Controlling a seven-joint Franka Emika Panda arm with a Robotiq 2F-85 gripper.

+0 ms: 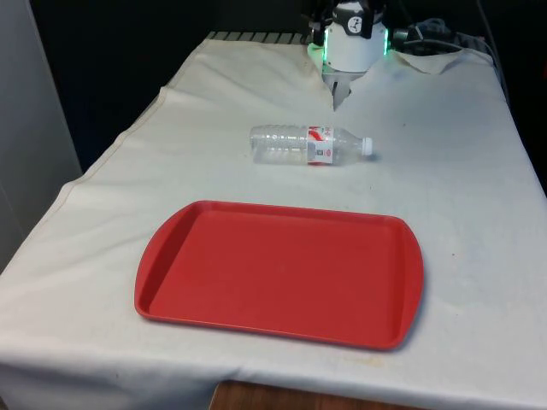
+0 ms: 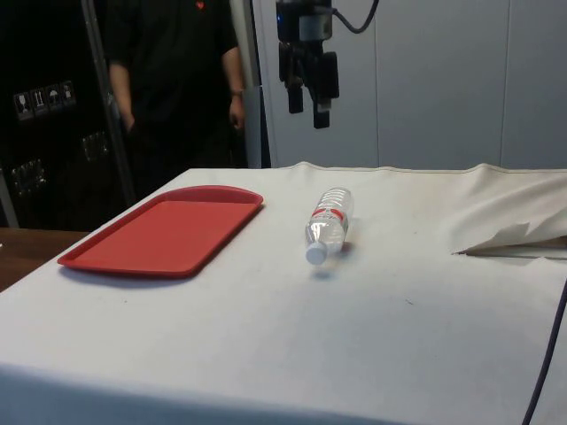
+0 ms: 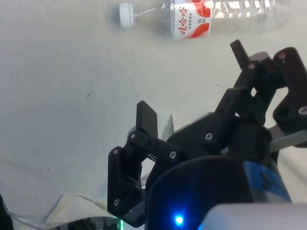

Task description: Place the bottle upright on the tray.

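A clear plastic bottle [image 1: 308, 144] with a red-and-white label and a white cap lies on its side on the white cloth, cap towards the front view's right. It also lies in the side view as the bottle [image 2: 328, 226] and in the wrist view as the bottle [image 3: 201, 14]. The red tray [image 1: 282, 273] sits flat in front of it with nothing on it, a short gap away; from the side the tray [image 2: 168, 235] is to the bottle's left. My gripper [image 2: 307, 102] hangs open high above the table, roughly over the bottle, holding nothing; its fingers [image 3: 146, 117] are spread apart.
A person in dark clothes [image 2: 177, 71] stands behind the table near the tray. A fold of rumpled cloth [image 2: 514, 239] rises at the side view's right. A black cable [image 2: 549, 354] hangs at that view's right edge.
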